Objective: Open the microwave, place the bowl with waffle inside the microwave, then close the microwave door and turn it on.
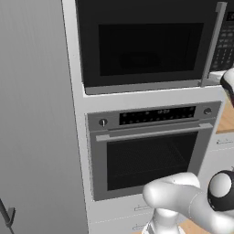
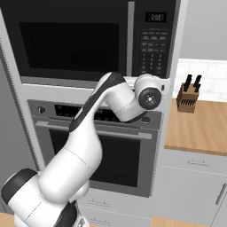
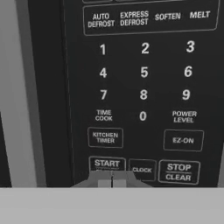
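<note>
Both claw tips pinched — under START button

Steel wall oven in pale cabinetry, wooden counter with knife block, white tiled wall.

Flat, even rendered light with no glare, soft low-resolution edges, and keypad lettering that stays legible.
</note>
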Controlling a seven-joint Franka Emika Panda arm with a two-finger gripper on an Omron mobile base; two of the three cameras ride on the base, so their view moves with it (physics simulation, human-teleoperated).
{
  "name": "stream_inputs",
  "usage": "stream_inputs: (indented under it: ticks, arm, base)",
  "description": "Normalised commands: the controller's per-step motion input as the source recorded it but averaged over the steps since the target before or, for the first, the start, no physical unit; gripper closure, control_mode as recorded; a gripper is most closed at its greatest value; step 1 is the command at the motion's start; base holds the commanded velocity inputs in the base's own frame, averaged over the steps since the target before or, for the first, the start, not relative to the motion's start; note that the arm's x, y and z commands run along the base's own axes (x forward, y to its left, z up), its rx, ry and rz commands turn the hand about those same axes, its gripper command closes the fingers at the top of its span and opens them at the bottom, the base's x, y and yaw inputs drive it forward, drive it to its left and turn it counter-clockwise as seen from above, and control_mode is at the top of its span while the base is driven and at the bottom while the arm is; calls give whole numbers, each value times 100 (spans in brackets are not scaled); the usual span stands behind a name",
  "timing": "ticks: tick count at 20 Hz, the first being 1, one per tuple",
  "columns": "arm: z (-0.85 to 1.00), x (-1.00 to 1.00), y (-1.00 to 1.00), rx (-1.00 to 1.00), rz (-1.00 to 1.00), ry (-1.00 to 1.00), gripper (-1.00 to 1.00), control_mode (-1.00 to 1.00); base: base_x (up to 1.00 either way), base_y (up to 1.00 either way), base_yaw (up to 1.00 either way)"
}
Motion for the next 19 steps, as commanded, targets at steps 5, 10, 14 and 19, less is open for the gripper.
stream_inputs:
  ticks: [5,10,14,19]
  arm:
    - [-16,87,0,0,0,2,100,-100]
    - [-62,100,10,0,-1,8,100,-100]
    - [-14,-58,8,0,0,-1,100,-100]
    - [3,-100,-1,0,0,-12,100,-100]
  base:
    - [0,0,0]
    - [0,0,0]
    - [0,0,0]
    - [0,0,0]
